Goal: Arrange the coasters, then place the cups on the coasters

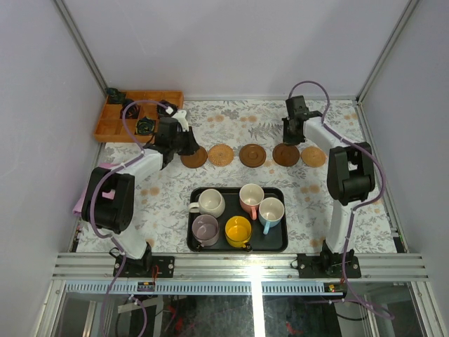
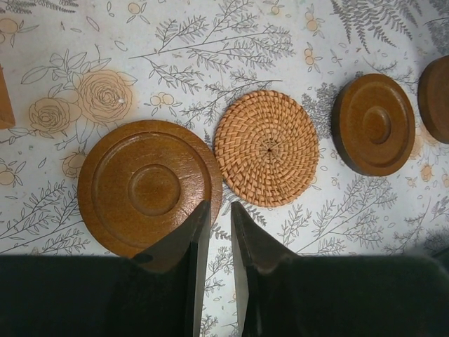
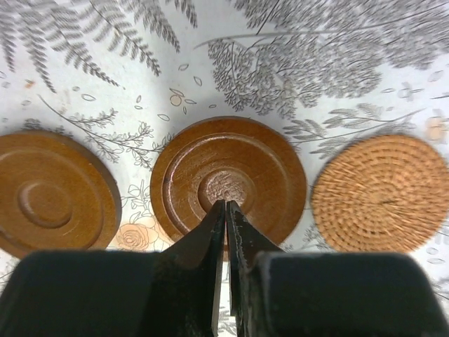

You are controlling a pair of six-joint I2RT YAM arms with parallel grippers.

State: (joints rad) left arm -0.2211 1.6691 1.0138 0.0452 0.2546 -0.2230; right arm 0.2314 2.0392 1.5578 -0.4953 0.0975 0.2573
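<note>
Coasters (image 1: 252, 155): five lay in a row across the tabletop (image 1: 309, 203), just beyond the black tray (image 1: 270, 240).
Cups (image 1: 238, 230): all five sat in that tray, on the row's near side.
Left pincer (image 2: 217, 207): nearly together, empty, over the leftmost wooden coaster's (image 2: 147, 186) near rim.
Right pincer (image 3: 226, 205): together, empty, over the fourth coaster (image 3: 238, 161).
Nearer arm: cream mug (image 1: 210, 202) left, blue-handled mug (image 1: 272, 210) right, probably.

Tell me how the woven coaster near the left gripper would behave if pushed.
The woven coaster lies flat and thin, so it would probably slide, not roll. Its wicker weave suggests it is light, perhaps slightly flexible.
</note>
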